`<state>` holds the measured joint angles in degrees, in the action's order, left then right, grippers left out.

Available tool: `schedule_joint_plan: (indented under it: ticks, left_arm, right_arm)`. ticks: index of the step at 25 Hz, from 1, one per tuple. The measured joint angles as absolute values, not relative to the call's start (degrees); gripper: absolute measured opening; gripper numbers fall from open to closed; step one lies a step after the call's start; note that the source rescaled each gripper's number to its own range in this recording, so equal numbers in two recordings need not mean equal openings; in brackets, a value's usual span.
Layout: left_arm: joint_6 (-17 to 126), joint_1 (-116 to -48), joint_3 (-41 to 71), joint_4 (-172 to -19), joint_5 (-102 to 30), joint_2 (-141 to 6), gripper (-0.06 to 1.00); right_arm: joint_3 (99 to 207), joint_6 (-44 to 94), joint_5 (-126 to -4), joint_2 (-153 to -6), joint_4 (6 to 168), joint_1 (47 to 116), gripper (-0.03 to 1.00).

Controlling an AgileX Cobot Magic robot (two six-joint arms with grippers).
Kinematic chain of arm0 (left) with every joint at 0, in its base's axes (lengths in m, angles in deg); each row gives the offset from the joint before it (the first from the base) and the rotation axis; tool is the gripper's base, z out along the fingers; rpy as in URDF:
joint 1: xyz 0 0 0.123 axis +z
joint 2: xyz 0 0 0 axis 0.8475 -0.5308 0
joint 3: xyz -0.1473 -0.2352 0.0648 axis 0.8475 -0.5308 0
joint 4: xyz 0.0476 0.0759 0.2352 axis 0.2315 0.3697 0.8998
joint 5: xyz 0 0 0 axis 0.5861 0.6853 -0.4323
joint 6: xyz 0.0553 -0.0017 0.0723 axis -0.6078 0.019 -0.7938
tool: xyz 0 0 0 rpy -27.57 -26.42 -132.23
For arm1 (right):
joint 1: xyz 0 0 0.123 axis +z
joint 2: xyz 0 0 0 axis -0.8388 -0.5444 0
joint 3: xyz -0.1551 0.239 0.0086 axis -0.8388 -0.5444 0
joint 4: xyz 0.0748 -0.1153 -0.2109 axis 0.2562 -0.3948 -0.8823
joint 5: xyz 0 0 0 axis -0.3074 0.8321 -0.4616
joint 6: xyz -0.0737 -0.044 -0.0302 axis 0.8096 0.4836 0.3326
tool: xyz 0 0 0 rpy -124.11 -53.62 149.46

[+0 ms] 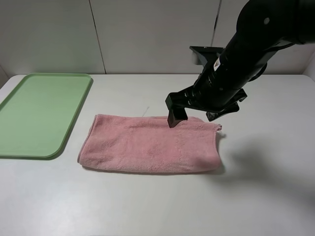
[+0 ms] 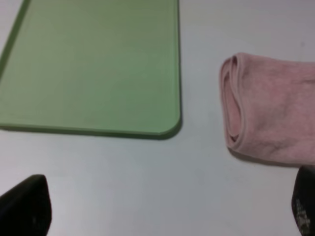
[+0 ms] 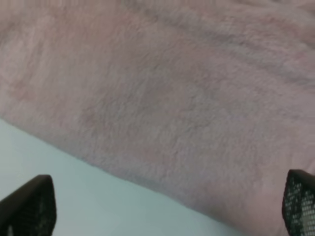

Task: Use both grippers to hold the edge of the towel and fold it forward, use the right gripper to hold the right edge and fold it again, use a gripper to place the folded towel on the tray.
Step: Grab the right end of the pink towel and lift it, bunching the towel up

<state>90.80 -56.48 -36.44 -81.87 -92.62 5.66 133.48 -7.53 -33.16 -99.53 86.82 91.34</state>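
The pink towel (image 1: 147, 145) lies folded once on the white table, a long rectangle right of the green tray (image 1: 39, 113). My right gripper (image 1: 197, 116) hangs open well above the towel's far edge, towards its right end. In the right wrist view the towel (image 3: 172, 98) fills most of the frame, with bare table also showing between the spread jaws of the gripper (image 3: 162, 211), which holds nothing. My left gripper (image 2: 165, 216) is open and empty over bare table; its view shows the towel's doubled left end (image 2: 270, 113) and the tray (image 2: 98, 64). The left arm is out of the exterior view.
The tray is empty and sits at the table's left side, a short gap from the towel's left end. The white table (image 1: 266, 196) extends in front of and to the right of the towel. A pale wall stands behind it.
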Motion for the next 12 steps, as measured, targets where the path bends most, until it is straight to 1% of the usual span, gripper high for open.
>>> schedule_joint_plan:
  ticks: [6, 12]
  left_arm:
    - [90.8, -56.48, -36.44, -80.49, -92.62, 5.73, 0.98]
    - [90.8, -54.94, -36.44, -80.37, -92.62, 5.73, 0.98]
  right_arm:
    - [133.48, -14.05, -34.64, -99.86, 82.02, 91.34, 1.0]
    - [133.48, -15.35, -35.55, -105.51, 80.86, 91.34, 1.0]
